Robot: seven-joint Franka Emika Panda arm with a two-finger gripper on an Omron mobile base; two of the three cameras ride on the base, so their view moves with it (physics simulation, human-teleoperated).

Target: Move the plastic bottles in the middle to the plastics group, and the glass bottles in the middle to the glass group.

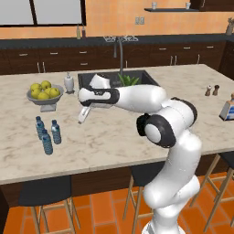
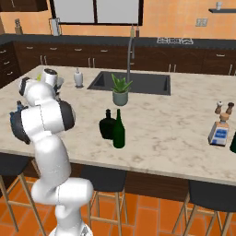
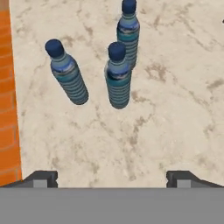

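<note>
The jaws are wide apart and hold nothing. The gripper (image 3: 112, 178) hangs over the table (image 1: 119, 137), above and a little to the side of the water bottles (image 3: 118, 74). Three small water bottles stand close together near the left edge of the table (image 1: 47, 135). They make the plastics group. Each one stands up straight, with its blue cap on top. In the hand view they seem to lean, but that is just the camera looking down at them.

I think the plastic part is done, or nearly. The glass part is not done yet. The black flask (image 2: 107, 124) and the green bottle (image 2: 119, 131) stand in the middle of the table, right next to each other, maybe touching. Both point straight up, necks on top.

The next move, I guess, is to swing the arm (image 1: 137, 98) over to these two. The jaws should close around one bottle from the side. The green bottle is tall and thin, so it could tip.
</note>
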